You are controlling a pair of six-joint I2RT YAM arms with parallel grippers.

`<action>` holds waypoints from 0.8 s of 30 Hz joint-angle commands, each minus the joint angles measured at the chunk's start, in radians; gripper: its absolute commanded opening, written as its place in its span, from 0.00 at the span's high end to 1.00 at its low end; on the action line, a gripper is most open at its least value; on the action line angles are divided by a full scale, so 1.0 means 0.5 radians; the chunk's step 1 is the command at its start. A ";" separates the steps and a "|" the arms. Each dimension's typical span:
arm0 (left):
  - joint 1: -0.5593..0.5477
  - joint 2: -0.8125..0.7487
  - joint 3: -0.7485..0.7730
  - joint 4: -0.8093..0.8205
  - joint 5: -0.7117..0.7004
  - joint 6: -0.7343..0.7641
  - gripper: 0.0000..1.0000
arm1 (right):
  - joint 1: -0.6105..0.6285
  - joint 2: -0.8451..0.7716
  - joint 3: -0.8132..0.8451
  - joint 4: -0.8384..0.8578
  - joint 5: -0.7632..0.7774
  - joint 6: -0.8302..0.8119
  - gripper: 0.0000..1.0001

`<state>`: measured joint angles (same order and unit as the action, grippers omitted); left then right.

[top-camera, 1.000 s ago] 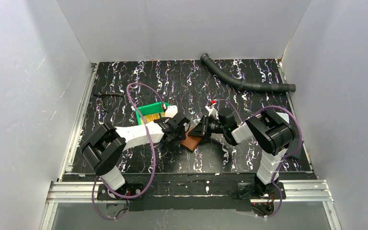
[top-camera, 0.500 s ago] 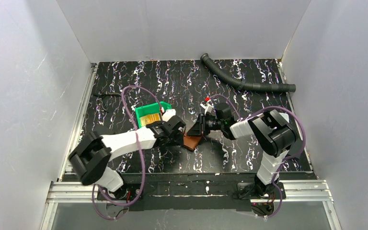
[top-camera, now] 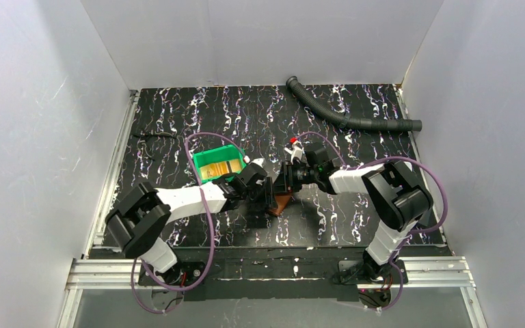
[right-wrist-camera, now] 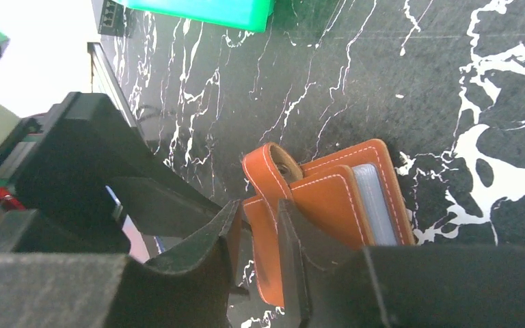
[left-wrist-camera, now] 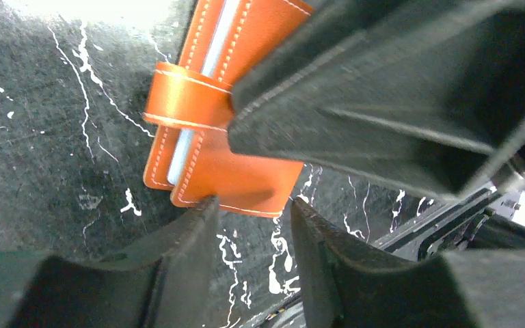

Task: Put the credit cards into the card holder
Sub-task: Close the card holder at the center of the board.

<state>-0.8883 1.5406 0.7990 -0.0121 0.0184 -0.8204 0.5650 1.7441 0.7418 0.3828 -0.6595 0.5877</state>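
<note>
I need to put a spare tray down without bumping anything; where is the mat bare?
Bare mat: the far left corner beyond the green bin, and the far middle between that bin and the hose. Crowded: the centre, where the left gripper and right gripper meet at the card holder.

Counter: black marbled top, white veining. Directly on it:
- green bin, left of centre
- brown leather card holder, near centre, lying flat and partly unfolded, strap looped over
- grey corrugated hose, far right, curving toward the right edge
- thin dark cable, far left
</note>
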 commanded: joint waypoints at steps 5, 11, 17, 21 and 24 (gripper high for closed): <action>0.100 0.171 -0.153 0.040 -0.155 -0.203 0.66 | -0.041 -0.057 -0.023 -0.353 0.077 -0.058 0.58; 0.178 0.248 -0.303 0.117 -0.039 -0.339 0.68 | -0.376 -0.511 -0.306 -0.298 -0.010 0.082 0.31; 0.192 0.312 -0.259 0.139 0.117 -0.324 0.68 | -0.536 -0.815 -0.460 -0.520 0.146 -0.023 0.21; 0.191 0.343 -0.172 0.114 0.162 -0.299 0.68 | -0.579 -0.949 -0.600 -0.562 0.185 0.074 0.18; 0.192 0.350 -0.158 0.111 0.193 -0.333 0.68 | -0.582 -1.105 -0.917 -0.058 0.203 0.517 0.19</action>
<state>-0.7939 1.6597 0.7418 0.1976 0.1425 -1.0086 0.2834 1.2738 0.4363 0.1614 -0.5875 0.6397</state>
